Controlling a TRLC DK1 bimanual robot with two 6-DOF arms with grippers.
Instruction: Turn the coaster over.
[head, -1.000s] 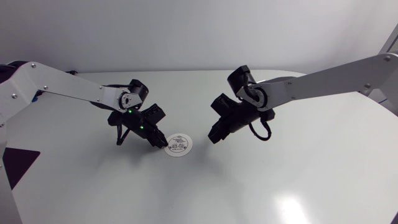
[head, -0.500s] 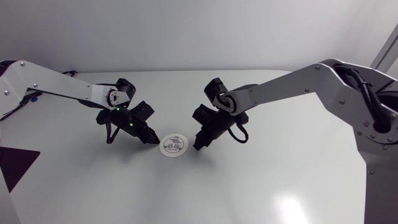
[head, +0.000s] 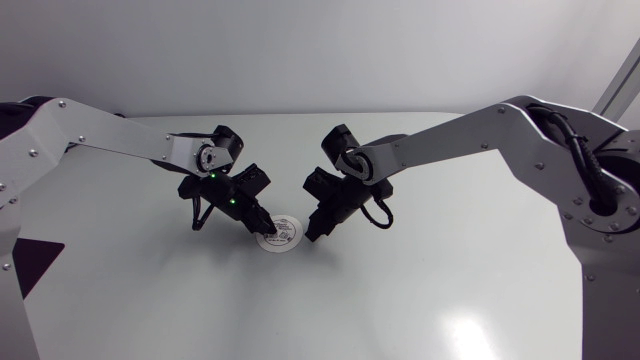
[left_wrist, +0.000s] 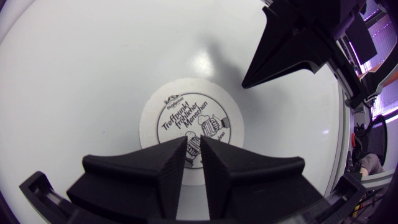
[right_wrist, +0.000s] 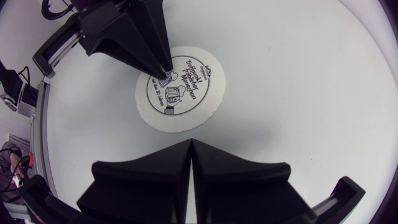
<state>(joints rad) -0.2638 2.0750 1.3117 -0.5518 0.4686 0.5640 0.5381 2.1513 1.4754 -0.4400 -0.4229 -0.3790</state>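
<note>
You are bringing the left claw (head: 264, 227) back toward the middle of the frame, so its tip is now sitting over the left part of the coaster (head: 285, 235) instead of standing off beside it. You are also drawing the right claw (head: 311, 233) in from the right, and it is now arriving just beside the coaster's right edge.
</note>
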